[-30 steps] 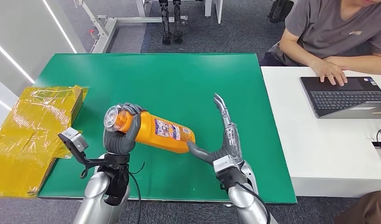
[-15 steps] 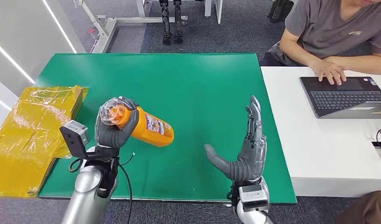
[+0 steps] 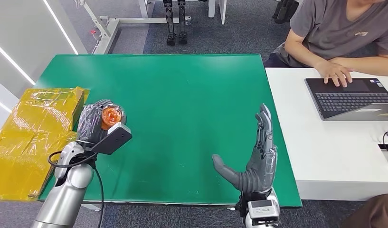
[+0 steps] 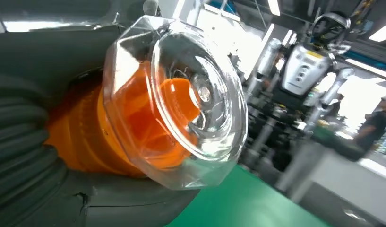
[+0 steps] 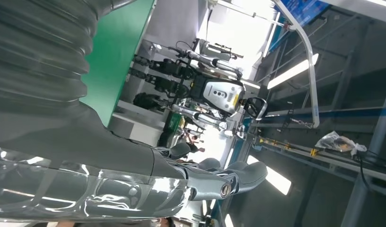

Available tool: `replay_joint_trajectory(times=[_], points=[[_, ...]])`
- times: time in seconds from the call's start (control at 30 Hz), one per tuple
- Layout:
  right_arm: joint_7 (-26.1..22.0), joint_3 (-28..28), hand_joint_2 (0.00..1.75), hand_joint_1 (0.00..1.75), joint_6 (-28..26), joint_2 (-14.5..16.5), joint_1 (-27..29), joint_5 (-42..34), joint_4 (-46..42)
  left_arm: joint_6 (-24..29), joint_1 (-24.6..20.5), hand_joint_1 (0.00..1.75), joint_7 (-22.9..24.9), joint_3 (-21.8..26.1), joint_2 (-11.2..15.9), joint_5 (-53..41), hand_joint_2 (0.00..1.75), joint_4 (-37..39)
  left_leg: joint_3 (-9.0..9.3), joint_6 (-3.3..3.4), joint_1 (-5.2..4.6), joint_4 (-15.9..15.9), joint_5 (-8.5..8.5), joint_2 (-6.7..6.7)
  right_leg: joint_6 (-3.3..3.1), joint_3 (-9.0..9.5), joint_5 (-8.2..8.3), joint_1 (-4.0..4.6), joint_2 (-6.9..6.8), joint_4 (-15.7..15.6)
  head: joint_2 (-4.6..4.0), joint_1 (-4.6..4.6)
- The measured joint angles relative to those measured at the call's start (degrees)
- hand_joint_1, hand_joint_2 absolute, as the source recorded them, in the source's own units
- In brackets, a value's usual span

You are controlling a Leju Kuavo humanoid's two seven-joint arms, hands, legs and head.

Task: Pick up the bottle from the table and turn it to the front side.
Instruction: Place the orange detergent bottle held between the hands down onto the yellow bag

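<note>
The left hand (image 3: 93, 124) grips the orange plastic bottle with a clear cap (image 3: 110, 115) near the yellow wrapped box (image 3: 28, 133). The right hand (image 3: 256, 159) is empty, fingers spread, well apart from the box.

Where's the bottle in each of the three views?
Head view: bottle at the table's left side, gripped by the left robot hand, clear cap toward the camera, beside the yellow package.
Left wrist view: bottle centre frame, clear cap and orange neck up close, held in the left robot hand.
Right wrist view: bottle not in it.
Shared landmark: the green table.
</note>
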Motion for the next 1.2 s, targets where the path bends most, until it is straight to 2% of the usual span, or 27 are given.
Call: replay_joint_trajectory(times=[0.1, 0.27, 0.43, 0.57, 0.77, 0.93, 1.2], points=[[0.00, -0.15, 1.75, 0.00, 0.36, -0.01, 0.47, -0.10, -0.28, 2.42, -0.29, 1.75, 1.21, -0.16, 2.95, -5.23, 1.75, 2.37, 0.00, -0.01, 0.00, -0.01, 0.00, 0.06, -0.01, -0.02, 0.01, 0.00, 0.07, 0.01, -0.01, -0.01], [0.00, -0.17, 1.75, 0.00, 1.61, -0.02, 0.86, -0.55, -0.42, 2.31, -0.37, 1.75, 0.66, -0.19, 6.80, -7.21, 1.75, 6.64, -0.01, -0.01, 0.00, -0.01, -0.01, 0.06, -0.01, -0.04, 0.00, 0.00, 0.07, 0.00, 0.01, -0.01], [0.00, -0.17, 1.75, 0.00, 3.28, -0.02, 0.53, -0.62, -0.35, 2.29, -1.34, 1.75, 0.12, -0.35, 8.53, -11.25, 1.75, 10.81, -0.01, -0.01, 0.00, -0.01, 0.00, 0.06, -0.01, -0.04, 0.00, 0.00, 0.07, 0.00, 0.01, -0.01], [0.01, -0.16, 1.75, 0.00, 4.37, -0.02, -0.57, -0.88, -0.25, 2.18, -4.56, 1.75, 0.51, -1.69, 9.65, -18.31, 1.75, 17.32, 0.00, -0.01, 0.00, -0.01, 0.04, 0.05, -0.03, -0.03, 0.04, 0.00, 0.07, 0.00, -0.02, -0.01], [0.01, -0.10, 1.75, 0.00, 4.82, -0.01, -1.95, -0.90, -0.18, 3.25, -10.20, 1.75, 0.44, -3.76, 9.63, -22.63, 1.75, 28.50, 0.00, 0.01, -0.01, 0.00, 0.07, 0.05, -0.05, -0.03, 0.07, -0.01, 0.06, 0.01, 0.01, -0.01], [0.02, -0.08, 1.75, 0.00, 5.32, 0.21, -3.21, -1.00, 0.27, 5.87, -13.89, 1.75, 0.98, -5.70, 8.54, -26.17, 1.75, 36.52, -0.01, 0.01, -0.01, 0.00, 0.07, 0.03, -0.05, -0.03, 0.07, -0.01, 0.06, 0.01, 0.01, 0.00], [0.02, 0.03, 1.75, 0.00, 4.79, 0.91, -4.44, -1.09, 0.74, 5.63, -17.81, 1.75, 2.82, -8.16, 6.10, -29.81, 1.75, 44.80, -0.02, 0.01, -0.01, 0.00, 0.07, 0.03, -0.05, -0.03, 0.07, -0.01, 0.05, 0.01, 0.00, -0.01]])
